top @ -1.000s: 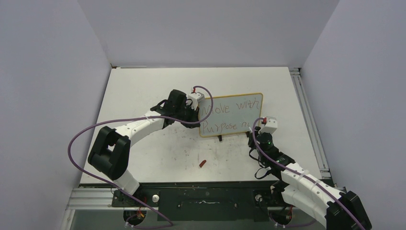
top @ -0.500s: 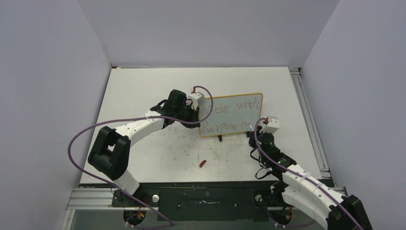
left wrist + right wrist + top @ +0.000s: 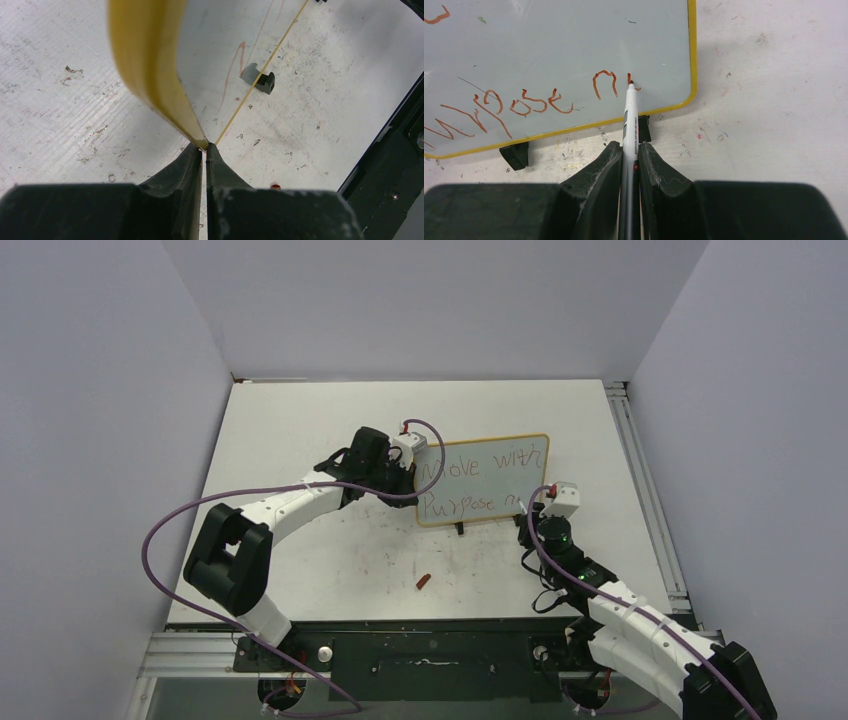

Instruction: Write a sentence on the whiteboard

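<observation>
our right jaws are clamped on the marker (image 3: pixel 629 125), its long axis straight ahead, tip touching the whiteboard (image 3: pixel 549 50) at lower right, where the sentence (image 3: pixel 531 102) ends. our left jaws pinch its left edge; it stands on the table (image 3: pixel 300 430).

bench (image 3: pixel 300 420) behind the whiteboard (image 3: pixel 487 478) left wide open, middle blocked by that board, small red bit (image 3: pixel 424 581) parked on the near strip, sides closed off by walls (image 3: pixel 100 390)
</observation>
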Controlling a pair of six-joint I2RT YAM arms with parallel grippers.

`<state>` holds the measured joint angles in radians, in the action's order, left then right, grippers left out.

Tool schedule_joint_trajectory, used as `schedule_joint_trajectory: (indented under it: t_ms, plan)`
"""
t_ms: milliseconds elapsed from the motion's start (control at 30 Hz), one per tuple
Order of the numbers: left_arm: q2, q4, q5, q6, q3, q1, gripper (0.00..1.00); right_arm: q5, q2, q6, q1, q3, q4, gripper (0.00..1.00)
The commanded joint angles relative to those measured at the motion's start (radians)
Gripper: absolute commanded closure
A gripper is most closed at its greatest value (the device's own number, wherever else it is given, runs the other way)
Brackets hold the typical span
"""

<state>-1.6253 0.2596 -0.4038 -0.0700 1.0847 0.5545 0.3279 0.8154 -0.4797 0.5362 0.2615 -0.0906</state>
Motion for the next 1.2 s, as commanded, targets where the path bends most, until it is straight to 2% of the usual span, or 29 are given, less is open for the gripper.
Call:
schedule_joint_trajectory:
  t_ms: [0, 300, 667, 1167]
  plan:
    - [0.048, -0.02, -0.018, 0.006, 0.058, -0.002, 1.0, 0.024, -0.013, 0.0, -0.006, 0.016, -0.044, 0.95]
    - [0.048, -0.019, -0.018, 0.007, 0.057, -0.003, 1.0, 0.074, 0.012, -0.026, -0.007, 0.028, -0.022, 0.95]
    - [0.048, -0.02, -0.019, 0.007, 0.057, -0.004, 1.0, 0.05, 0.055, -0.018, -0.01, 0.044, -0.028, 0.95]
    - [0.048, -0.02, -0.02, 0.006, 0.057, -0.004, 1.0, 0.018, -0.001, -0.002, -0.011, 0.017, -0.046, 0.95]
